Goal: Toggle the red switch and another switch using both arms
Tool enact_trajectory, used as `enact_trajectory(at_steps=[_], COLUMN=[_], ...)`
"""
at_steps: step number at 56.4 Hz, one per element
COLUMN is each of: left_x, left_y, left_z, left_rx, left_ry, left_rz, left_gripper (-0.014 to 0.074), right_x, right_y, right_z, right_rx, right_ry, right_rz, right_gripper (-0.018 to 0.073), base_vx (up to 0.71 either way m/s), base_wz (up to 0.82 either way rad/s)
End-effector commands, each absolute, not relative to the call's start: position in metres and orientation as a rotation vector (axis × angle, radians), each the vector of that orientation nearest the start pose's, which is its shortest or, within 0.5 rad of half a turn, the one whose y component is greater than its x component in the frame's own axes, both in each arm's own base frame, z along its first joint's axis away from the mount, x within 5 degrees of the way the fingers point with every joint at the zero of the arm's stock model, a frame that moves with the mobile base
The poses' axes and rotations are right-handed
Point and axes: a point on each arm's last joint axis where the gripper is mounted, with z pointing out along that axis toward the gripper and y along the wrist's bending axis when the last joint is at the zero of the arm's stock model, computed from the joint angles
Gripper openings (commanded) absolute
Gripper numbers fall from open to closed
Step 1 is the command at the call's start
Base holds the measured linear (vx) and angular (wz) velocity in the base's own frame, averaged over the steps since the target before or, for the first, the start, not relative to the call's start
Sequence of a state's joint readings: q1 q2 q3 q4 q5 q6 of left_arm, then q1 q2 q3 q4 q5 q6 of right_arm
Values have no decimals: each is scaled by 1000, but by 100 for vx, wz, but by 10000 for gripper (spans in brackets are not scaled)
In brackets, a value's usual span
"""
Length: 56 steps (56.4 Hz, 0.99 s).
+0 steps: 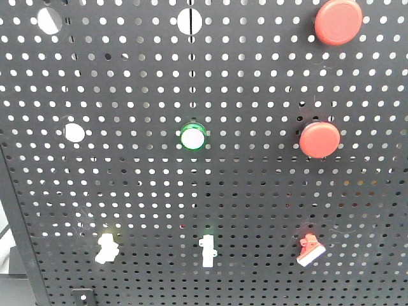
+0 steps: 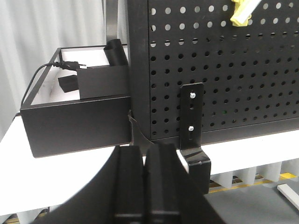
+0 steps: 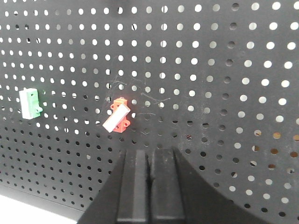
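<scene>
The red switch [image 1: 310,250] with a white lever sits at the lower right of the black pegboard [image 1: 255,191]. In the right wrist view the red switch [image 3: 117,116] has its lever tilted down to the left, and my right gripper [image 3: 149,151] is shut just below and to the right of it, apart from it. The pale yellow-and-white switch [image 1: 106,247] is at the lower left. In the left wrist view this switch [image 2: 243,11] shows at the top edge, far above and right of my shut left gripper [image 2: 145,149]. Neither gripper shows in the front view.
A white toggle with a green base [image 1: 208,250] [image 3: 29,103] sits between the two switches. Above are a green button [image 1: 192,136] and two round red buttons [image 1: 319,139] [image 1: 338,22]. A black box [image 2: 74,121] and a bracket [image 2: 192,121] stand near the left gripper.
</scene>
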<state>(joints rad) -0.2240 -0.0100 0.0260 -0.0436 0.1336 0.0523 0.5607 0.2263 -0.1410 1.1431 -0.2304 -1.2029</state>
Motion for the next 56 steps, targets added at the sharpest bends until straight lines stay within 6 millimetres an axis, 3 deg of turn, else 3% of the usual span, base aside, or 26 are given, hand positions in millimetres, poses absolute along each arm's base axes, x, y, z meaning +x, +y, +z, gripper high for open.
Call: enact_trajectory(at_steps=[1, 18, 31, 37, 44, 56], left_x=[55, 55, 55, 55, 55, 55], left_y=[-13, -13, -13, -13, -13, -13], left_z=[194, 194, 194, 194, 194, 194], left_rx=[171, 171, 171, 171, 171, 171], left_ry=[1556, 1556, 1556, 1556, 1556, 1556], left_rz=[-180, -180, -180, -180, -180, -180], left_gripper=[3, 3, 3, 3, 3, 3], right_x=[72, 73, 68, 71, 72, 60], right_y=[20, 21, 33, 32, 21, 6], right_z=[267, 267, 272, 249, 215, 196], right_rx=[-277, -267, -420, -321, -142, -21], right_ry=[1411, 1409, 1277, 1405, 1565, 1586], right_rz=[207, 227, 258, 334, 308, 133], right_gripper=[-6, -6, -6, -6, -6, -6], base_vx=[0, 0, 0, 0, 0, 0], base_wz=[0, 0, 0, 0, 0, 0])
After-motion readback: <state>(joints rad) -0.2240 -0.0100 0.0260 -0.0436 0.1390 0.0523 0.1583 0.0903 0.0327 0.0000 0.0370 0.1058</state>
